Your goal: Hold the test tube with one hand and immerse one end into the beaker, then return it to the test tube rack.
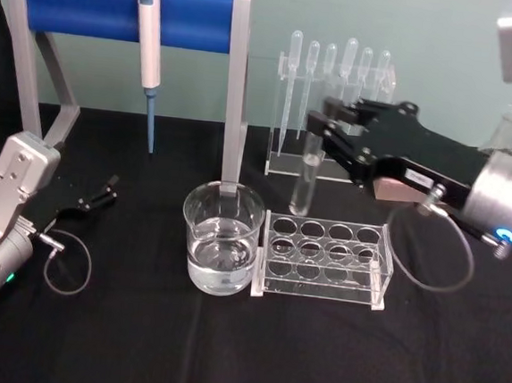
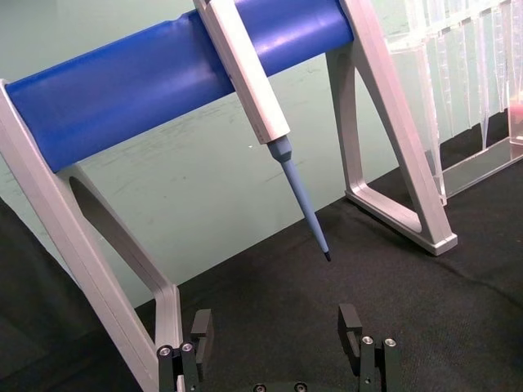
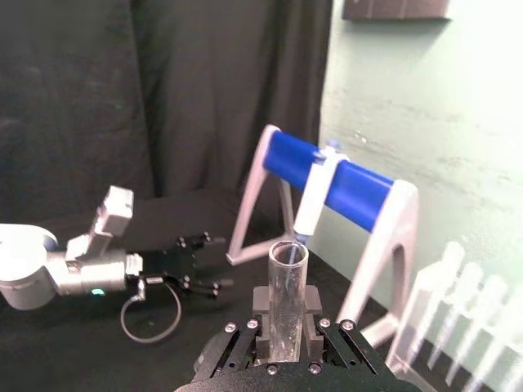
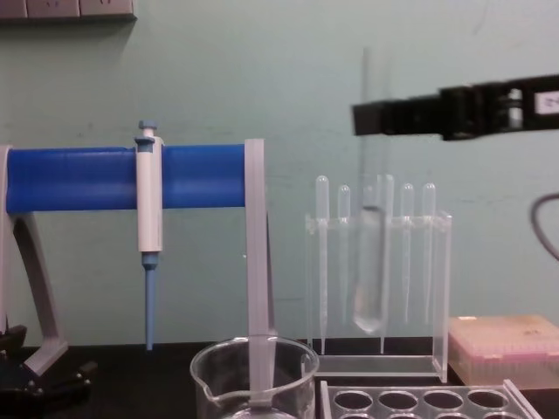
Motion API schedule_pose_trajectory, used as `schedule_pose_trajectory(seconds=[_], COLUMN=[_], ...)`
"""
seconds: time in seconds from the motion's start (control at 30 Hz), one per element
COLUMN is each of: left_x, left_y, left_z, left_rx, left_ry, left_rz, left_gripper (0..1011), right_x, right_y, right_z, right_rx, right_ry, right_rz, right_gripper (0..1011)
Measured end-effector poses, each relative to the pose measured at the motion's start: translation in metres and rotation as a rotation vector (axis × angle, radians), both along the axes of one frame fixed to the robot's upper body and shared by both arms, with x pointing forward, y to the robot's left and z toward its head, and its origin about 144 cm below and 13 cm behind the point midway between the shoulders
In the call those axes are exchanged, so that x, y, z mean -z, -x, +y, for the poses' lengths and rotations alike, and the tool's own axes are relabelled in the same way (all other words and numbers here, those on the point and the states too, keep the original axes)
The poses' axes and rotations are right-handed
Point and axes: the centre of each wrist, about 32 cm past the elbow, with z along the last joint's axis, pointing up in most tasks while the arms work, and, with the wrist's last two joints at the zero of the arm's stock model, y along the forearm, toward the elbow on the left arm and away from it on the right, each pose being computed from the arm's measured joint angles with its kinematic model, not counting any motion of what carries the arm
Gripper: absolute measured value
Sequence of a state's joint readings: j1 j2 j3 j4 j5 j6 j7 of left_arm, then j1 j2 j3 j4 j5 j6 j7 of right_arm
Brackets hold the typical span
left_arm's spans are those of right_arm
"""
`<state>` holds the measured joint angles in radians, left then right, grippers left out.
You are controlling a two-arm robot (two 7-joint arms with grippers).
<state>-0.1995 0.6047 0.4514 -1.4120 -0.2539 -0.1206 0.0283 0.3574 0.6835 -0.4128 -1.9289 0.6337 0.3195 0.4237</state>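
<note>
- Aloft, the right gripper (image 1: 322, 128) clamps the test tube (image 1: 305, 180) upright above the rack (image 1: 324, 259), beside the beaker (image 1: 221, 238).
- Left gripper (image 1: 103, 192) rests spread wide on the table (image 1: 135, 342).

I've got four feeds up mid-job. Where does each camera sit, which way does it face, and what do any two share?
Head: high, looking down; right gripper holds the test tube above the rack, beaker alongside; left gripper rests on the table.
Chest: low, facing the wall; test tube hangs from the right gripper.
Left wrist: behind the open left gripper, facing the pipette stand.
Right wrist: behind the right gripper, test tube upright.
Shared: all four show the stand.
</note>
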Motion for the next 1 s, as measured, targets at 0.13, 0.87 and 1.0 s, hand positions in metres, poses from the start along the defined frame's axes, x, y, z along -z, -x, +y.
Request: schedule_pose_trajectory(seconds=[0.13,0.87,1.0], left_x=[0.0,0.0,0.0], left_y=[0.0,0.0,0.0], left_z=[0.0,0.0,0.0], left_rx=[0.0,0.0,0.0], left_ry=[0.0,0.0,0.0], left_rz=[0.0,0.0,0.0], left_gripper=[1000,1000,1000], right_x=[0.008,0.056,0.062], right_y=[0.004,0.001,0.0], right_z=[-0.01,-0.019,-0.018], right_rx=[0.023,0.078,0.076], right_ry=[0.004,0.026,0.023], right_rz=[0.016,0.048,0.054], right_gripper=[241,241,241])
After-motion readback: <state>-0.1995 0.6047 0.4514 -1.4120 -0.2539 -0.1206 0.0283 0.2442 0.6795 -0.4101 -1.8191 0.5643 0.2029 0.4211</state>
